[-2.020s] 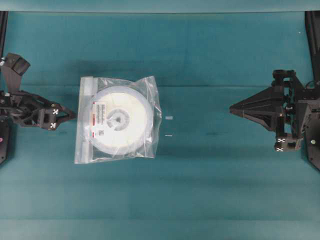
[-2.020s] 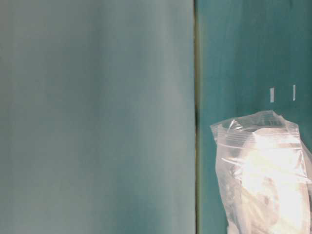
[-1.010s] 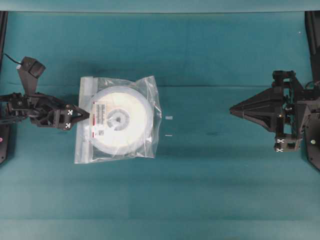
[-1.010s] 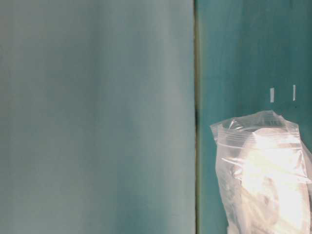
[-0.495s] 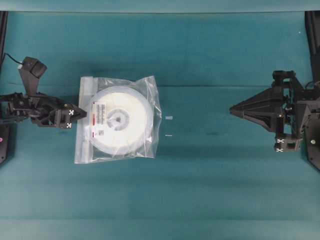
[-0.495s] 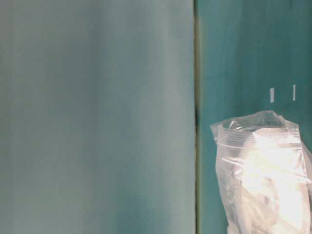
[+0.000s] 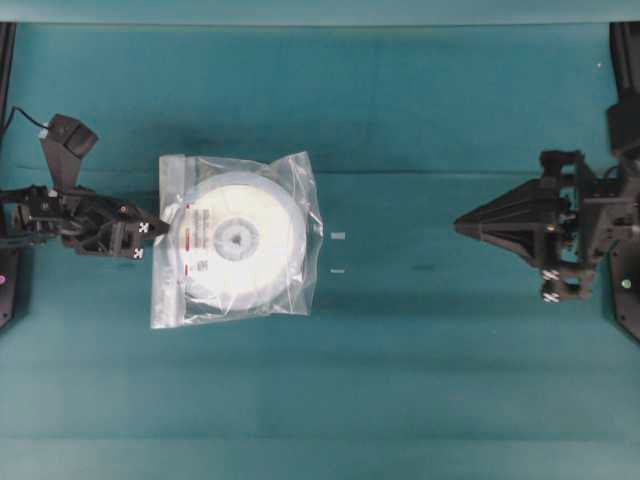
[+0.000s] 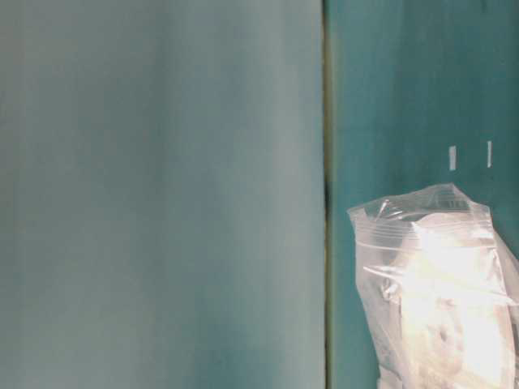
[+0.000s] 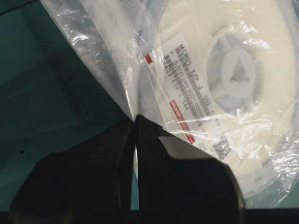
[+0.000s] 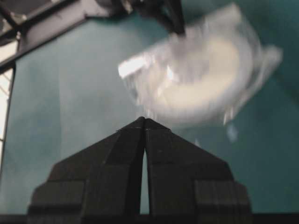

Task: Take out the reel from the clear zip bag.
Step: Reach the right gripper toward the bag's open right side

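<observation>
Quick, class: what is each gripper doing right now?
Left gripper: closed, pinching the zip edge of the clear zip bag, with the reel inside.
Right gripper: closed, holding nothing, far from the bag.

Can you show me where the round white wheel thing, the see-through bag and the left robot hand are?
flat round white reel (image 7: 235, 238), overhead view, grey centre hub.
crinkly clear plastic zip bag (image 7: 172, 175), overhead view, whitish zip strip corner.
left hand (image 9: 135, 122), left wrist view, fingertips pinching the bag's edge.
</observation>
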{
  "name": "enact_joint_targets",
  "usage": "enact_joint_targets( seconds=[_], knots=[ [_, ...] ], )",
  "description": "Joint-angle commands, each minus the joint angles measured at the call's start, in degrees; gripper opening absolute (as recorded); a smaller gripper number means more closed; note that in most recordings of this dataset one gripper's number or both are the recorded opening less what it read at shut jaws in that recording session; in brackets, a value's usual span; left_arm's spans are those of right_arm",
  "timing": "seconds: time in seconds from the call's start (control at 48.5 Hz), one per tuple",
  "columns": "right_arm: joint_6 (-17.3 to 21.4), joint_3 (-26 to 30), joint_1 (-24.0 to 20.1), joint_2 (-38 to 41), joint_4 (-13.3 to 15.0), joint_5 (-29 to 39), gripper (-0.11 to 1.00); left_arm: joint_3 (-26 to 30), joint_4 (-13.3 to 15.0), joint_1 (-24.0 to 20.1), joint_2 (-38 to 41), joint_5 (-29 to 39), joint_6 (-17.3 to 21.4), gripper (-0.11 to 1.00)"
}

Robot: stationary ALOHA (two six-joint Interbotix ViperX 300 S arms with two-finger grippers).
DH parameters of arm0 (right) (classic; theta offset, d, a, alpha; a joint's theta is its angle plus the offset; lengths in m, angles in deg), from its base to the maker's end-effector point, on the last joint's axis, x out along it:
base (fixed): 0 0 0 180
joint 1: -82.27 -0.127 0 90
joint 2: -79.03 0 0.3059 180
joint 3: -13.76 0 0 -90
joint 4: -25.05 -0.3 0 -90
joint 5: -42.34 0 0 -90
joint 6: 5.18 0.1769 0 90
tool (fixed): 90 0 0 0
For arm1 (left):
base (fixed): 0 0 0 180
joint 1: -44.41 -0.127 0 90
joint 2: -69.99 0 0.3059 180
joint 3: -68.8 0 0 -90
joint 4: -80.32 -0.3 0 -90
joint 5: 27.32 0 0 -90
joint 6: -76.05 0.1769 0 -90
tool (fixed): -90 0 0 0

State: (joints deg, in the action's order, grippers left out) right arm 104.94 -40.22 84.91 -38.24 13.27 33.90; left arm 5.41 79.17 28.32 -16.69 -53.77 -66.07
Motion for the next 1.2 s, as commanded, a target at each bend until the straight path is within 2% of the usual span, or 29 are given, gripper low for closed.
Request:
enact_joint_targets(
  seconds=[0.0, 0.165, 0.289, 0.35, 0.495, 0.556, 0.618, 0.763, 1.175],
  knots=[
    [4.1, 1.9, 0.4, 3.4, -1.8, 1.9, 0.00, 0.5, -0.1, -0.1, -0.1, -0.1, 0.3, 0.00],
    [11.0, 6.3, 1.0, 12.7, -2.3, 3.2, 0.01, 0.5, -0.1, -0.1, -0.2, -0.1, 0.3, 0.00],
    [14.1, 10.2, 1.8, 19.2, -2.5, 3.1, 0.12, 0.5, -0.2, 0.0, -0.2, -0.1, 0.3, 0.00],
    [15.6, 12.5, 2.3, 22.3, -3.3, 3.1, 0.24, 0.5, -0.2, -0.1, -0.2, -0.1, 0.3, 0.00],
    [19.8, 17.8, 3.2, 29.9, -4.7, 3.1, 0.65, 0.5, -0.2, -0.1, -0.2, -0.1, 0.3, 0.00],
    [20.1, 19.7, 3.1, 32.4, -4.6, 3.1, 0.80, 0.5, -0.2, -0.1, -0.2, -0.1, 0.3, 0.00],
    [20.4, 21.2, 3.0, 34.6, -4.6, 3.1, 0.91, 0.5, -0.1, -0.1, -0.1, 0.0, 0.3, 0.00],
    [20.5, 23.4, 3.2, 39.0, -4.7, 3.1, 0.85, 0.6, -0.1, -0.1, -0.1, 0.7, 0.3, 0.00],
    [21.2, 28.3, 3.9, 46.1, -4.9, 3.5, 0.85, 0.6, -0.1, -0.1, -0.1, 1.0, 0.3, 0.00]
  ],
)
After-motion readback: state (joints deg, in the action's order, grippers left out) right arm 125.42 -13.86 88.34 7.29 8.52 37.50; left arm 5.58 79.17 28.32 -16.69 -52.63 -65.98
